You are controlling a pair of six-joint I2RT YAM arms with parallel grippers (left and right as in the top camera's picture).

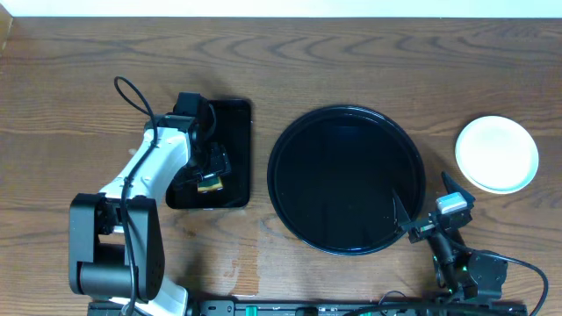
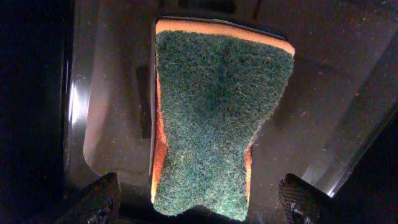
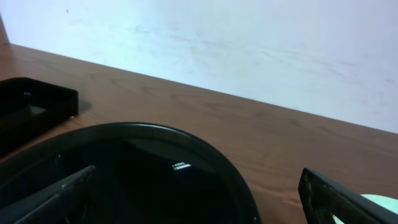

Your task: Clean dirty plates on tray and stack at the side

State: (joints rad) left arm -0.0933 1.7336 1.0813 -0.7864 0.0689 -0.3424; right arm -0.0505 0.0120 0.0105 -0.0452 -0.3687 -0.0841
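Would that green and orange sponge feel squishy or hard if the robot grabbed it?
Probably squishy and light: the sponge looks like orange foam under a fuzzy green scrub layer. Its rough top should resist slipping. Lying flat, it shouldn't roll.

Tabletop [image 1: 351, 53]: tray [image 1: 342, 175], rectangular tray [image 1: 237, 132], plates [image 1: 497, 154].

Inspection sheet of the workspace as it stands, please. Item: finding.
Surface: table, brown wood grain.
Job's things: round tray empty; plates on the table to its right, count hidden from above.
Clutter: sponge lying in the small tray.
Left end effector: open, fingers either side of the sponge.
Right end effector: open, by the round tray's rim.
Cables: black loop at the left arm; another by the right base.
Surroundings: white wall.
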